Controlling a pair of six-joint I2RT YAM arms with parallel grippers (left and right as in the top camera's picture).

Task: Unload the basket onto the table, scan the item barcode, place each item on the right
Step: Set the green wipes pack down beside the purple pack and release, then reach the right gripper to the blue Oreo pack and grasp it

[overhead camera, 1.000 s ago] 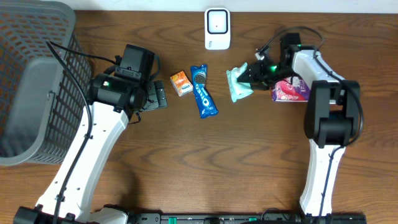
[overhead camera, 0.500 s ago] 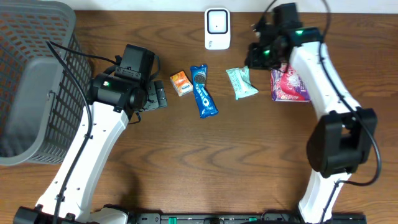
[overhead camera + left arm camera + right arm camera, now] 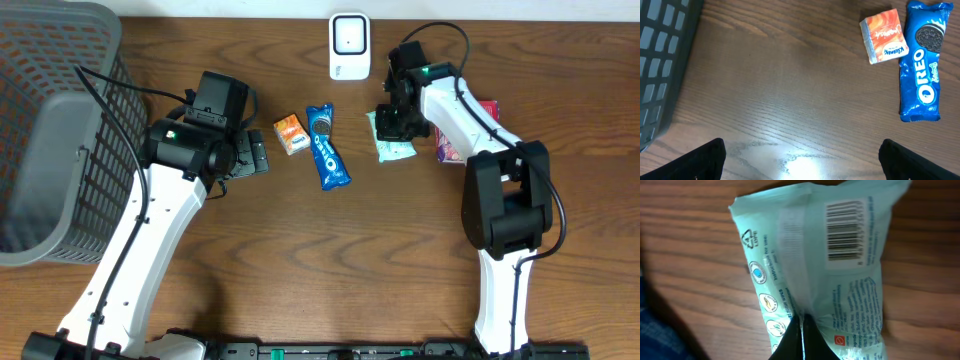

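Observation:
A mint-green wipes pack (image 3: 392, 150) lies flat on the table, right of centre. In the right wrist view the pack (image 3: 840, 280) shows its back, with the barcode (image 3: 845, 230) facing up. My right gripper (image 3: 398, 122) is over its near end, shut, its black tips (image 3: 801, 335) together against the film. The white scanner (image 3: 349, 45) stands at the table's back edge, up and to the left of the pack. My left gripper (image 3: 250, 155) hangs wide open over bare wood (image 3: 802, 160), holding nothing.
A blue Oreo packet (image 3: 328, 148) (image 3: 922, 65) and a small orange tissue pack (image 3: 290, 133) (image 3: 883, 36) lie between the arms. A pink packet (image 3: 470, 140) sits right of the wipes pack. A grey mesh basket (image 3: 50, 150) (image 3: 660, 65) fills the left side.
The right gripper came back down onto the wipes pack and shut. The arm swung down and left, and now rests over the pack. The left arm has not moved.

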